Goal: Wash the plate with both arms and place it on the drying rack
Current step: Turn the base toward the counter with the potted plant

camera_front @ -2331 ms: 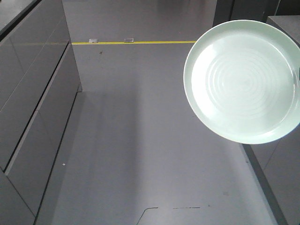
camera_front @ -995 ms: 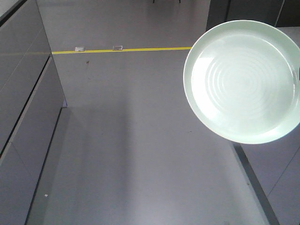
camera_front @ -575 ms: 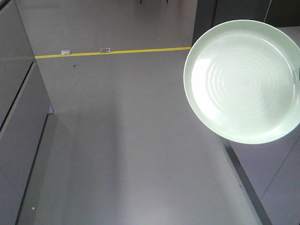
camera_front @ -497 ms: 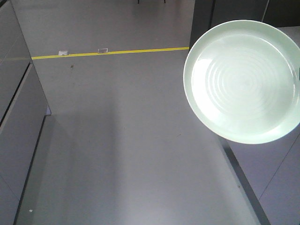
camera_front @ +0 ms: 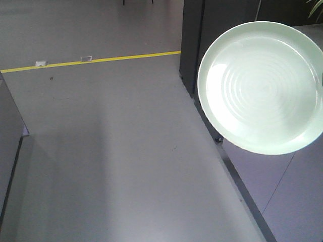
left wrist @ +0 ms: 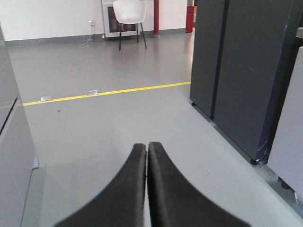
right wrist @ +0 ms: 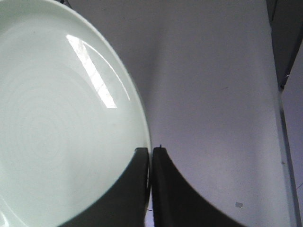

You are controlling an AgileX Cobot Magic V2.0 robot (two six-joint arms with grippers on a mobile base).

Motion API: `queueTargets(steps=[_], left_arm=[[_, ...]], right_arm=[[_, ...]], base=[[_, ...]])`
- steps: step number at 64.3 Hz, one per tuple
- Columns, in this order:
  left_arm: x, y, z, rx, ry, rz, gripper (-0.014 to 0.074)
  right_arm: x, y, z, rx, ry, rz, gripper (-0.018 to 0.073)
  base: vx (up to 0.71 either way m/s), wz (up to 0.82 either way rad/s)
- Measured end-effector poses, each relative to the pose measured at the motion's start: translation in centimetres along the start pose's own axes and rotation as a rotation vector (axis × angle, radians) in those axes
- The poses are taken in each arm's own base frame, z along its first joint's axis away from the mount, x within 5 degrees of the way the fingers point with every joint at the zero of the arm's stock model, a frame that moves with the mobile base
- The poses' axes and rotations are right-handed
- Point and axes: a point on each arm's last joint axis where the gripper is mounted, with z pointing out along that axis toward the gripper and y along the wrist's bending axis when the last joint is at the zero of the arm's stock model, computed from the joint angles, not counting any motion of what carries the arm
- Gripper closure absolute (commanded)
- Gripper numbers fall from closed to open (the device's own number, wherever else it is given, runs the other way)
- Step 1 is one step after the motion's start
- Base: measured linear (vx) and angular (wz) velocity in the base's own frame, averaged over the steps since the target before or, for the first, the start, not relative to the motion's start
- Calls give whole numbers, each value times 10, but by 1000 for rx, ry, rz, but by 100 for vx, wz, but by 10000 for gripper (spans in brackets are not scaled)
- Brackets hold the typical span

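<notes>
Plate at 2–3 o'clock, face toward camera, concentric rings visible, right rim at the frame edge. Grey floor across centre. Yellow line runs from 10 to 12 o'clock. Dark cabinet at 1 o'clock, partly behind the plate. Pale panel at 5 o'clock.

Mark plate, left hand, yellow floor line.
plate [camera_front: 262,88]: front view, centre of ringed face.
left hand [left wrist: 147,145]: left wrist view, between the closed fingertips.
yellow floor line [camera_front: 131,56]: front view, mid-stripe.

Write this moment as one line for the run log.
left end effector: shut, empty | right end effector: shut on plate rim | plate: held above floor | rack: not in view
</notes>
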Motion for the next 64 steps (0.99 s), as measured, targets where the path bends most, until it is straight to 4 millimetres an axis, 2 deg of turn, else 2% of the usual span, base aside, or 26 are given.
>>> queueTargets(steps=[64], left_arm=[[0,0,0,0,0,0,603]], right_arm=[[0,0,0,0,0,0,566]], base=[[8,-17]])
